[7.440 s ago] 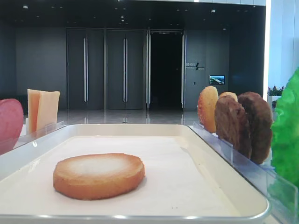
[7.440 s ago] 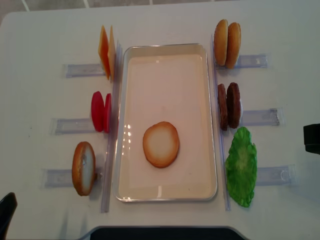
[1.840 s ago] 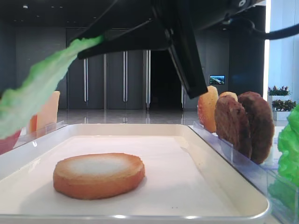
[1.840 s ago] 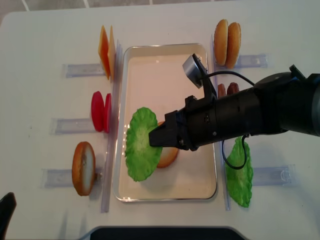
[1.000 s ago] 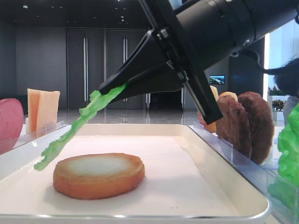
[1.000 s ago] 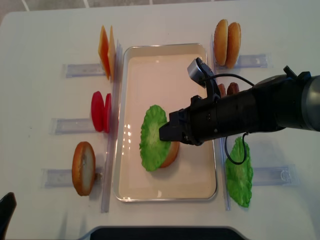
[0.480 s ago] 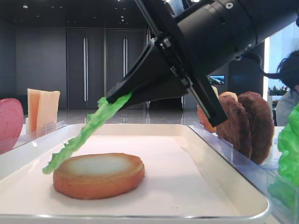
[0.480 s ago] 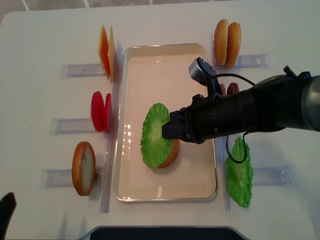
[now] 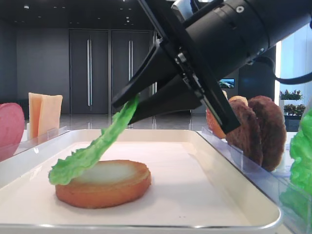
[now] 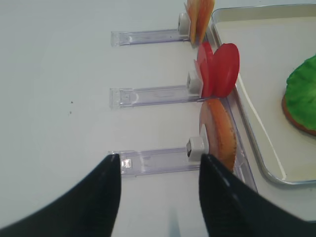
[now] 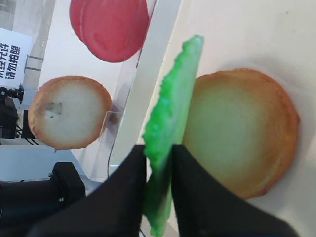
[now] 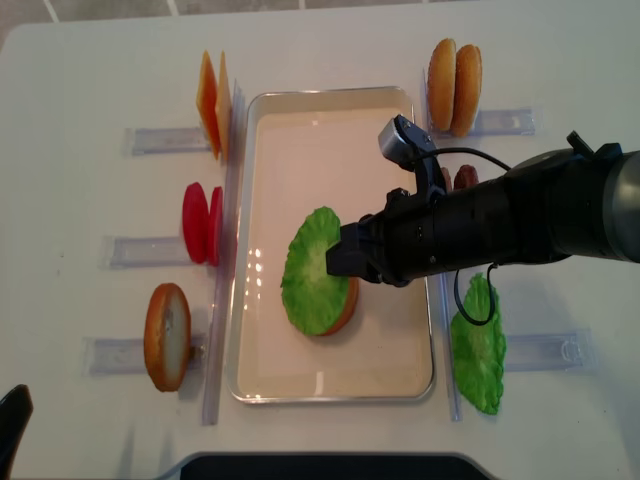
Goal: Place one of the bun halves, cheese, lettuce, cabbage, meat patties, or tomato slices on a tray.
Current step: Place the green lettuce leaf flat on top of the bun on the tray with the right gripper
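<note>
The right gripper (image 11: 158, 163) has its fingers closed on the lettuce leaf (image 12: 318, 271) at its 3 o'clock edge — the far edge draped on the bun half (image 9: 103, 184) mid-tray (image 12: 395, 372), ready to lay flat.

The left gripper's (image 10: 158, 190) fingers stand apart, idle.

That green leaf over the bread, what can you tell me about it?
The lettuce is a thin, bright green, floppy leaf with a ruffled, bumpy edge. It slopes down from the right gripper, whose two black fingers flank its upper end. Its lower end droops onto the bun half lying flat in the white tray, covering much of the bun's pale top from above.
</note>
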{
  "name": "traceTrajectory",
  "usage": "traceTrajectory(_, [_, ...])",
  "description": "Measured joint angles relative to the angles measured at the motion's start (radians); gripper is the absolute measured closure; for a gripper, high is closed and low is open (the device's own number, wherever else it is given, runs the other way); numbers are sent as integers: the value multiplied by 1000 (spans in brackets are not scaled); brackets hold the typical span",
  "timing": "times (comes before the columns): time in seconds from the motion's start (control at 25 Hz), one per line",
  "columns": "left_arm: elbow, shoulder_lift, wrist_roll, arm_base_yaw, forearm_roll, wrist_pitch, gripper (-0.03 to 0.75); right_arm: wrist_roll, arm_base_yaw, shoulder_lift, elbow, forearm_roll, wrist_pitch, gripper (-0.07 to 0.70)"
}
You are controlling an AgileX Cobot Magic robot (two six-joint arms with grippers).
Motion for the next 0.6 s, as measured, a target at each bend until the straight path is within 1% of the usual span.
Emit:
traceTrajectory(0.08, [0, 0, 0, 0, 0, 0, 325, 0, 0, 0, 0, -21, -6, 406])
traceTrajectory(0.16, [0, 0, 0, 0, 0, 0, 325, 13, 0, 0, 0, -56, -15, 367])
traceTrajectory(0.36, [0, 0, 0, 0, 0, 0, 325, 73, 1, 0, 0, -147, -43, 342])
traceTrajectory(0.48, [0, 0, 0, 0, 0, 0, 325, 100, 29, -2, 0, -185, -93, 341])
traceTrajectory(0.6, [0, 0, 0, 0, 0, 0, 325, 115, 82, -20, 0, -213, -174, 341])
